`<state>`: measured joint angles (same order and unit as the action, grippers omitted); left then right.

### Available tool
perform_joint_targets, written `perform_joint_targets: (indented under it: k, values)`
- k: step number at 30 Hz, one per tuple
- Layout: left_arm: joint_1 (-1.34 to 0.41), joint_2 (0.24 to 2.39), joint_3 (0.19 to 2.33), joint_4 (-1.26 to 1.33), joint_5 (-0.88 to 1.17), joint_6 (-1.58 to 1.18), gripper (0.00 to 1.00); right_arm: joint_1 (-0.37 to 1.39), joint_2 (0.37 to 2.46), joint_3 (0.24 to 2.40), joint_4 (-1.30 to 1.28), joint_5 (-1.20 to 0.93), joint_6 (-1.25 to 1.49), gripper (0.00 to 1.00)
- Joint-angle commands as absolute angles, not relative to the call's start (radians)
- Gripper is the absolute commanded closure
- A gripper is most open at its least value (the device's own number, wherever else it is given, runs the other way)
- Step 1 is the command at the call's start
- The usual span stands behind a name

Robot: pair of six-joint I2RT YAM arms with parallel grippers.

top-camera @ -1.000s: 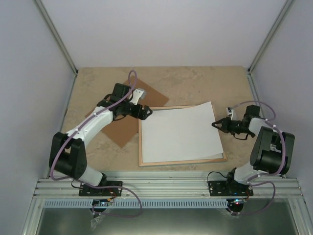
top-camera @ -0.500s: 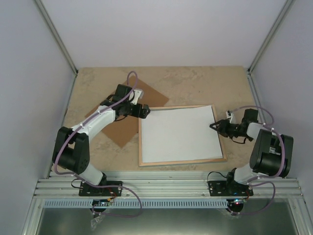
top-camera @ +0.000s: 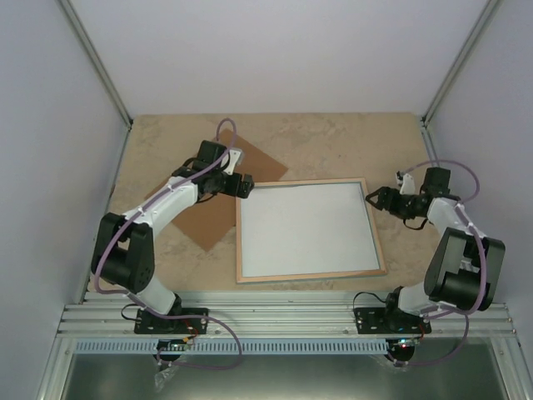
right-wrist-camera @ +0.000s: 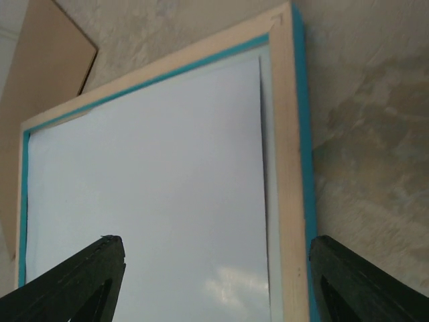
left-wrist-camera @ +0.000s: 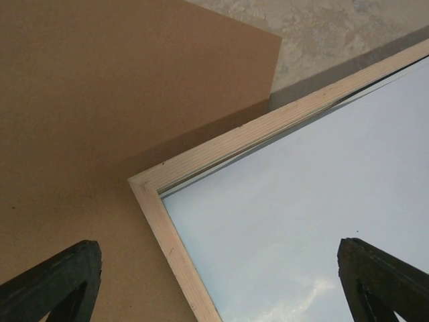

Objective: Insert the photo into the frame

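The frame [top-camera: 239, 242] lies flat in the middle of the table, bare wood side up. Inside its rim lies the photo [top-camera: 306, 230], plain white reverse up and flat. My left gripper [top-camera: 247, 185] is open over the frame's far left corner, holding nothing. My right gripper [top-camera: 372, 198] is open at the far right corner, also holding nothing. The left wrist view shows the wooden corner [left-wrist-camera: 221, 144] and the photo [left-wrist-camera: 301, 194] between the open fingers of that gripper [left-wrist-camera: 218, 255]. In the right wrist view the rim [right-wrist-camera: 285, 168] has a turquoise edge and borders the photo [right-wrist-camera: 147, 181], below my right gripper [right-wrist-camera: 214, 241].
A brown backing board [top-camera: 212, 221] lies on the table left of the frame, partly under its far left corner and under my left arm; it shows as the board [left-wrist-camera: 100, 87] and the board [right-wrist-camera: 47, 67] in the wrist views. White walls enclose the table.
The photo, held up askew over the frame by my shut right gripper, now lies flat inside the rim. The right gripper opened, let go and drew back to the right.
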<state>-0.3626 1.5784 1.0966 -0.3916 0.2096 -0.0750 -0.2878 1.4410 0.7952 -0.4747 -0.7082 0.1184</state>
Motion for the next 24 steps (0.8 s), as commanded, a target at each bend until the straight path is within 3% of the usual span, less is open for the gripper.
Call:
perform_joint_targets:
  k: [1,7,17,24]
  values:
    - [-0.359,1.603,1.135,-0.444,0.183,-0.034,0.05,-0.291,1.512,0.870,-0.515,-0.676,0.009,0.26]
    - [-0.359,1.633,1.133,-0.516,0.176,-0.002,0.18,-0.276,1.647,0.972,-0.562,-0.618,-0.096,0.31]
    - [-0.359,1.781,1.145,-0.573,0.248,-0.002,0.38,-0.272,1.734,0.928,-0.496,-0.626,-0.076,0.40]
    - [-0.359,1.862,1.212,-0.526,0.318,-0.019,0.70,-0.272,1.786,0.932,-0.461,-0.612,-0.059,0.60]
